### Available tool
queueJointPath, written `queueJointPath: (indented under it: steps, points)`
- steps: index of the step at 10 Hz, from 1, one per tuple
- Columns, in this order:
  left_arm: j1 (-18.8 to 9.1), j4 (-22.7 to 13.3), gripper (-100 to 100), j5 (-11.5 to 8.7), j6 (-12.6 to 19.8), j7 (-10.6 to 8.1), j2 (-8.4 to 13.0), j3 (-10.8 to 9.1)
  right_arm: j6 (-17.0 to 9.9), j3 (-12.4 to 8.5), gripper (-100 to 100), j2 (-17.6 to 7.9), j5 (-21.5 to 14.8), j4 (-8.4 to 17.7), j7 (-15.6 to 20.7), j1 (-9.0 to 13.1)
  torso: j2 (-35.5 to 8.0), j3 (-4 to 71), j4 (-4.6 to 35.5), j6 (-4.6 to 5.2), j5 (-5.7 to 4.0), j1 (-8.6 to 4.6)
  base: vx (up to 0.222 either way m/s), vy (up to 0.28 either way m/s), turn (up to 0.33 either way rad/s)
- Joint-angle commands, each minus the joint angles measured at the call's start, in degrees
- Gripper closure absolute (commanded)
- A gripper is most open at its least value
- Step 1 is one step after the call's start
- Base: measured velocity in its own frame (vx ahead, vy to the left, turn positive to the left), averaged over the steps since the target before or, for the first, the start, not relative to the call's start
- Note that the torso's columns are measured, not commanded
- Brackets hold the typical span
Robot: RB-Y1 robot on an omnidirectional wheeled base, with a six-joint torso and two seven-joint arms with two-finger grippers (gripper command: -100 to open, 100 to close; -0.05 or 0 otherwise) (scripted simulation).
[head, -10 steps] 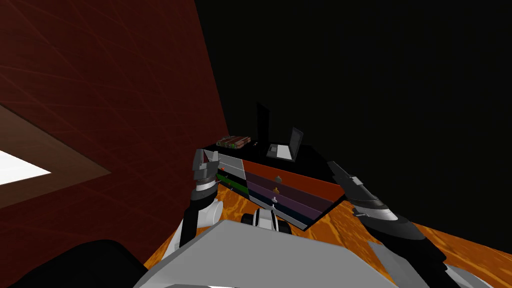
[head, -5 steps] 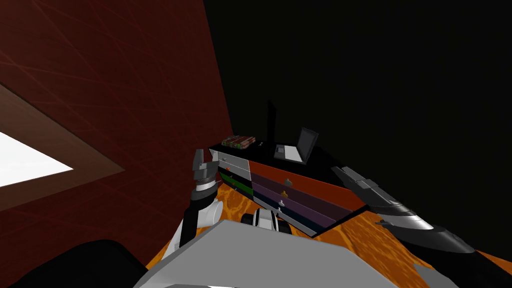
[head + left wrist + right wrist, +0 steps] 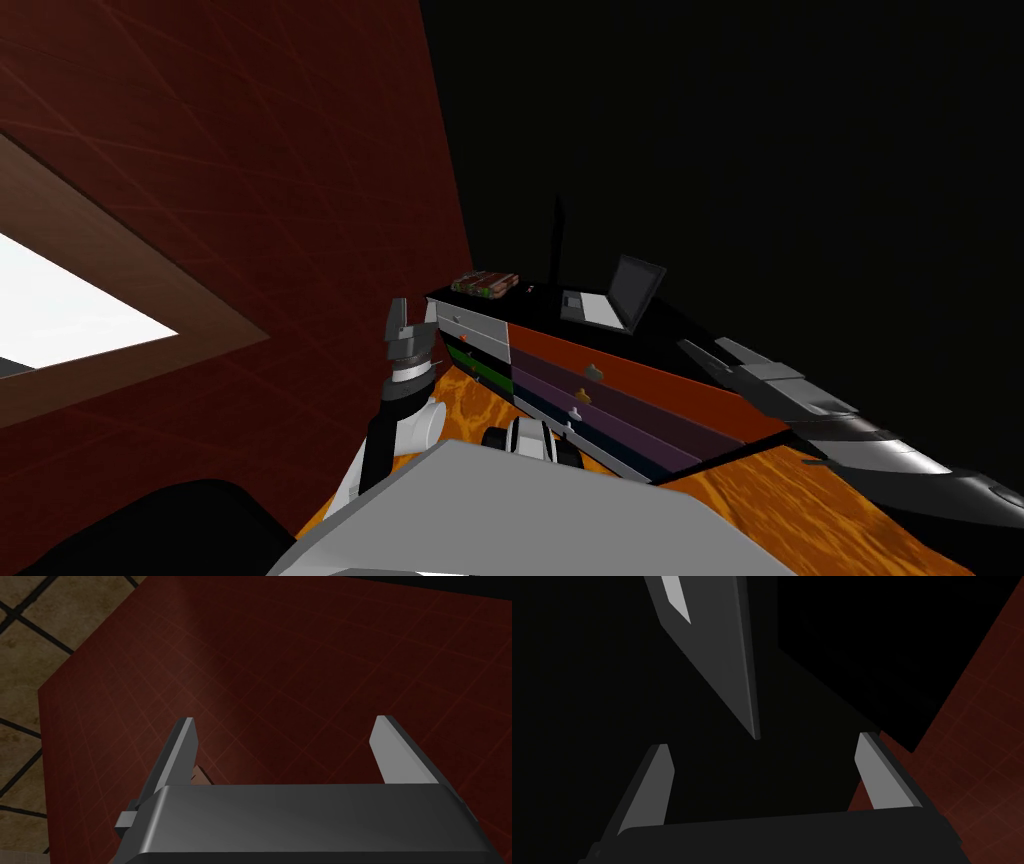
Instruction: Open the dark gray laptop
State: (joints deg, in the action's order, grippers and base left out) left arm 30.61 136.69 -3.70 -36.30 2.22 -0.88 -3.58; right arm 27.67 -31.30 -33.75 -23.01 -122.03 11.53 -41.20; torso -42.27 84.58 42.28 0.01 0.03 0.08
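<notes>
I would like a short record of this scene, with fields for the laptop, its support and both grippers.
laptop: dark grey, lid raised, on the dresser top
support: dresser with coloured drawer fronts
beside it: stack of books
left gripper: open, empty, facing red wall
right gripper: open, empty, short of the laptop

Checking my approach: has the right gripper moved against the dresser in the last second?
Yes. The right gripper has gone from the dresser's right end inward along its top, closer to the laptop, fingers open.
</notes>
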Motion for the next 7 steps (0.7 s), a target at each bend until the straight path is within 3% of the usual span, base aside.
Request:
queueJointPath:
  steps: [1,3,4,6,7]
  points:
    - [0.00,0.00,0,0.00,0.00,0.00,0.00,0.00,-0.31,-3.52,-100,-2.98,-1.85,2.38,1.60,-1.24,-0.01,-0.01,0.00,0.00,-0.03,-0.10,0.015,0.075,0.051]
    - [0.00,0.00,0,0.00,0.00,0.00,0.00,0.00,-1.45,-7.26,-100,-6.82,-4.24,4.74,3.39,-2.82,0.02,0.01,0.00,-0.02,-0.01,-0.02,0.049,0.101,0.090]
    - [0.00,0.00,0,0.00,0.00,0.00,0.00,0.00,-1.45,-7.26,-100,-6.96,-4.24,4.74,3.39,-2.82,0.08,0.05,-0.02,-0.01,-0.01,-0.04,0.025,0.065,-0.016]
    - [0.00,0.00,0,0.00,0.00,0.00,0.00,0.00,-2.60,-10.95,-100,-10.57,-6.60,7.17,5.16,-4.36,-0.08,-0.05,0.02,-0.02,-0.05,-0.15,0.022,0.085,0.076]
    - [0.00,0.00,0,0.00,0.00,0.00,0.00,0.00,-2.60,-10.95,-100,-11.07,-6.60,7.17,5.16,-4.36,-0.04,-0.03,0.01,-0.02,-0.02,-0.02,0.029,0.073,0.032]
